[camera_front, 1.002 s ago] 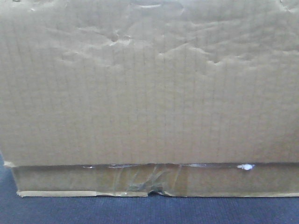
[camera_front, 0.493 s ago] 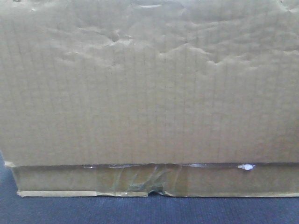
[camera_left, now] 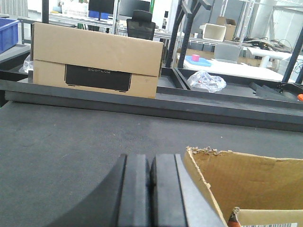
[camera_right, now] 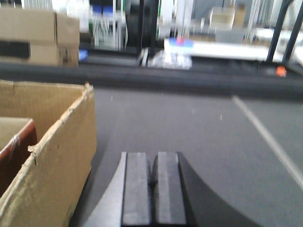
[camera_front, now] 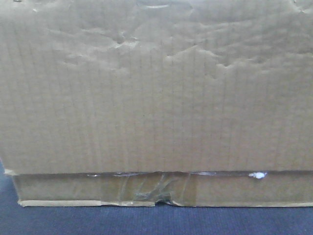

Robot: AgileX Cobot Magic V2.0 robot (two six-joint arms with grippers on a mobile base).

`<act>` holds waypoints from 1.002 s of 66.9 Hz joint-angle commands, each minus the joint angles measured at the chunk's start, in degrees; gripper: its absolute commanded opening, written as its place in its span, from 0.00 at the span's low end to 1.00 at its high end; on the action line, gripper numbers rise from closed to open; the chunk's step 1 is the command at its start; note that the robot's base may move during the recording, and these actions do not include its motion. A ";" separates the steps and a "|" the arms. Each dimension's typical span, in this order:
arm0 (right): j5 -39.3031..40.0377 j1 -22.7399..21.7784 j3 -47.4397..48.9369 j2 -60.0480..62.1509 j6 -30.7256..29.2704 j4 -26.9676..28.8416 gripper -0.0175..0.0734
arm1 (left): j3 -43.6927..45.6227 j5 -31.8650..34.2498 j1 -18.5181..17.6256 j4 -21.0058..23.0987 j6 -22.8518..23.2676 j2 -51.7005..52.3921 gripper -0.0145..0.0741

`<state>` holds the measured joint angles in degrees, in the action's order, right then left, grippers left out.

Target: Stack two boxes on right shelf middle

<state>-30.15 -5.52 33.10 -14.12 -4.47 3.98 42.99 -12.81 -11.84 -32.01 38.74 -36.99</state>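
A plain brown cardboard box (camera_front: 156, 98) with a wrinkled face fills the front view; its lower strip carries shiny clear tape (camera_front: 156, 190) and a small white fleck (camera_front: 257, 175). In the left wrist view my left gripper (camera_left: 150, 161) is shut and empty over the dark mat, just left of an open box's torn wall (camera_left: 251, 184). My right gripper (camera_right: 152, 158) is also shut and empty, just right of an open box's wall (camera_right: 61, 156). Neither gripper touches cardboard. A second cardboard box (camera_left: 94, 61) with a black label stands farther off on a dark ledge. The shelf is out of view.
A dark raised ledge (camera_left: 151, 101) crosses ahead of both wrists. Beyond it lie a crumpled plastic bag (camera_left: 206, 81), a blue bin (camera_left: 8, 33) and a black chair (camera_left: 141, 26). A white line (camera_right: 265, 137) runs along the mat on the right.
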 commanded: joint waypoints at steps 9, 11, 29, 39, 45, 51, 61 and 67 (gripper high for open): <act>-6.24 0.19 11.57 -18.14 -0.14 1.19 0.01 | 0.01 0.33 0.29 -0.26 0.40 0.34 0.04; -6.24 0.19 12.93 -20.88 -0.14 1.28 0.01 | 0.01 -0.17 0.29 -0.26 0.40 0.34 0.04; -8.74 1.13 19.19 -36.66 -0.84 5.73 0.01 | 0.01 -3.37 0.29 -0.26 0.40 0.34 0.04; -12.08 4.91 24.32 -41.92 0.51 4.69 0.03 | 0.01 -3.75 0.29 -0.26 0.40 -0.37 0.04; -13.26 7.53 26.44 -43.99 7.61 0.75 0.03 | 1.30 -7.70 0.29 0.60 0.40 -2.66 0.04; -14.96 11.28 28.85 -45.82 14.60 -7.08 0.03 | 4.51 -12.91 -0.08 1.15 0.28 -6.99 0.04; -22.04 19.66 33.79 -48.99 25.30 -21.13 0.03 | 15.40 -24.82 -4.29 4.80 -7.29 -17.47 0.04; -25.94 23.64 37.50 -51.65 27.54 -23.81 0.03 | 23.40 -33.56 -8.88 4.79 -9.78 -24.02 0.04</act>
<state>-52.66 14.51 67.16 -63.52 19.30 -14.90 59.61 -38.36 -16.50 -28.58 32.48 -54.95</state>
